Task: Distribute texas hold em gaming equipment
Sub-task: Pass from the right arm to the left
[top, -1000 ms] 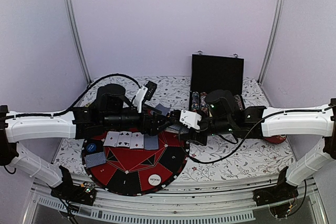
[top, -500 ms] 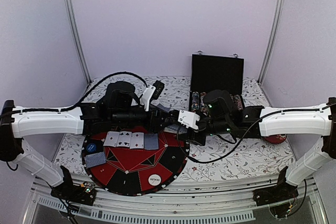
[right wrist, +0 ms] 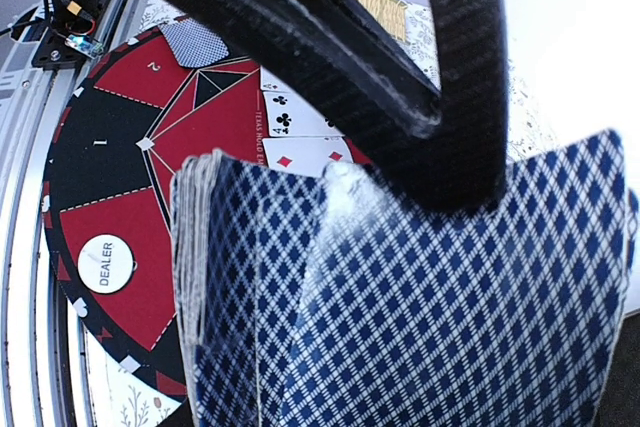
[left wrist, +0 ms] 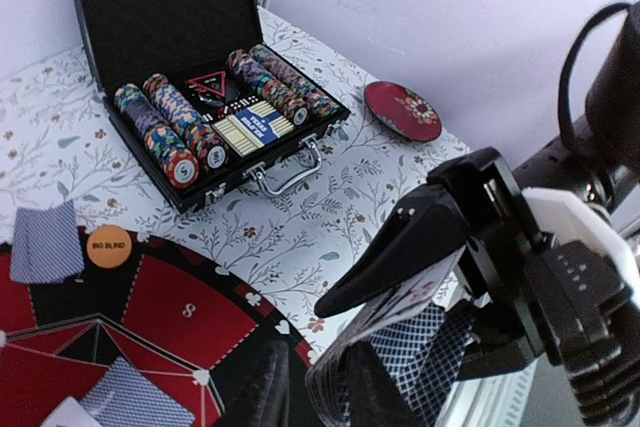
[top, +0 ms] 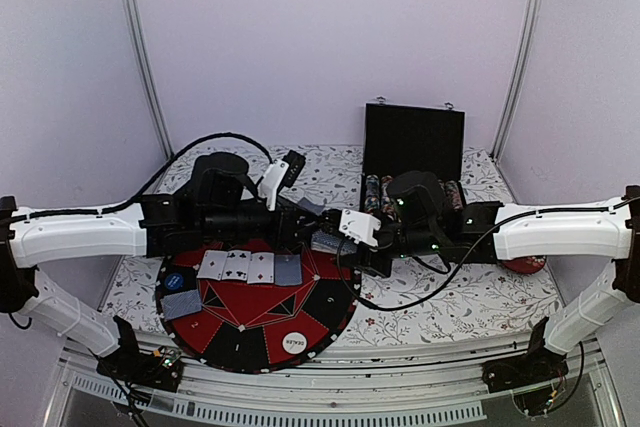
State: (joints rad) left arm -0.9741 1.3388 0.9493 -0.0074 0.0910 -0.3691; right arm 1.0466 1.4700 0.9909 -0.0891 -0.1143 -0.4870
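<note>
Blue-checked backs: one deck (right wrist: 420, 307) of playing cards, held off the surface above the far rim of the mat and clamped flat between the right fingers (left wrist: 425, 247).

Left fingers (top: 300, 231): at the deck's free edge, standing close together around it. Whether they already pinch the top card cannot be told from either wrist view.

Round red-and-black mat (top: 250, 309), lying on the floral-cloth surface (top: 450, 297) and carrying:
- a row of cards (top: 240, 266) across its far half, three face up and one face down at the right end;
- a single face-down card (top: 181, 304) at the left edge, with a blue disc (top: 177, 280) just beside it;
- an orange disc (left wrist: 108, 245) marked BIG BLIND, near the far rim;
- the white DEALER disc (top: 294, 342) on a near sector.

Chip case (top: 413, 142): open at the back of the surface (chips racked in rows inside). A red saucer (left wrist: 402, 110) sits to its right.

Step in hand, as judged: dealing, with the next card being taken off the deck.

Next move calls for a pinch that catches one card only. The card must slide clear while the right fingers hold the rest firm, then go to a mat sector that lacks a card and lie flat, face down.
</note>
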